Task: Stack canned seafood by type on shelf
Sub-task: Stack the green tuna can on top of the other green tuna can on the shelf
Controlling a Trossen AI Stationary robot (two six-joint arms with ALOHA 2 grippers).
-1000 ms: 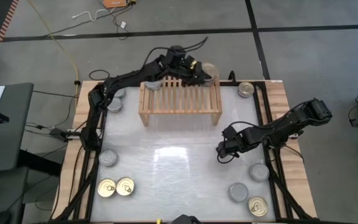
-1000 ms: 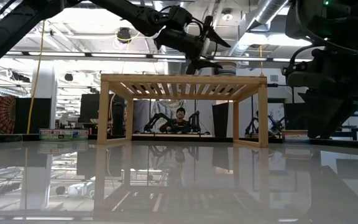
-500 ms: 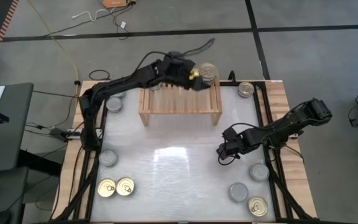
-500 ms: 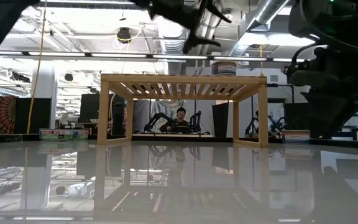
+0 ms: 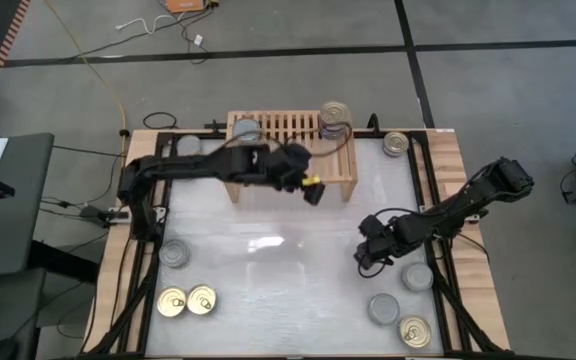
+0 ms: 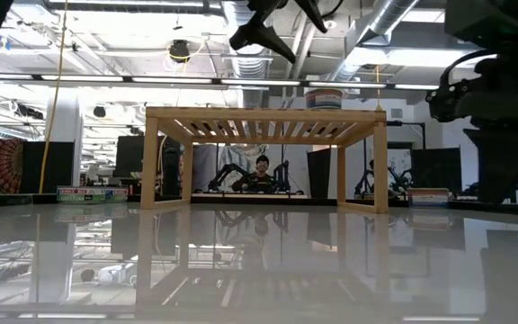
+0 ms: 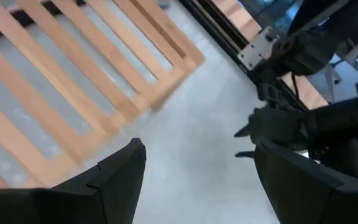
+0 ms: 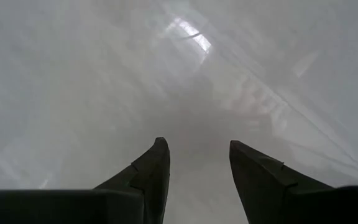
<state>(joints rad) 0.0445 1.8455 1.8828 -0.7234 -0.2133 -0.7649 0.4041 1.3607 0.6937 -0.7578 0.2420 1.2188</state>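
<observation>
The light-wood shelf (image 5: pixel 290 158) stands at the table's far middle. On its slatted top a silver-topped can (image 5: pixel 247 130) sits at the far left and a short stack of cans (image 5: pixel 335 120) at the far right, also seen as the stack (image 6: pixel 324 97) in the low view. My left gripper (image 5: pixel 314 192) hangs open just off the shelf's near edge, with bare table below it and nothing between its fingers. My right gripper (image 5: pixel 367 257) stands open over bare table at the right, fingers (image 8: pixel 154 168) empty.
Loose cans lie around the table: two gold-topped (image 5: pixel 187 300) and one silver (image 5: pixel 174 253) at the near left, two silver (image 5: pixel 417 276) (image 5: pixel 383 308) and one gold (image 5: pixel 415 332) at the near right, one (image 5: pixel 395 143) at the far right, two (image 5: pixel 186 146) left of the shelf.
My left gripper has drawn away from the can stack at the shelf's far right, risen, and swung toward the table's near edge across the shelf; the stack stays where it was. My right gripper has shifted a little toward the near right.
</observation>
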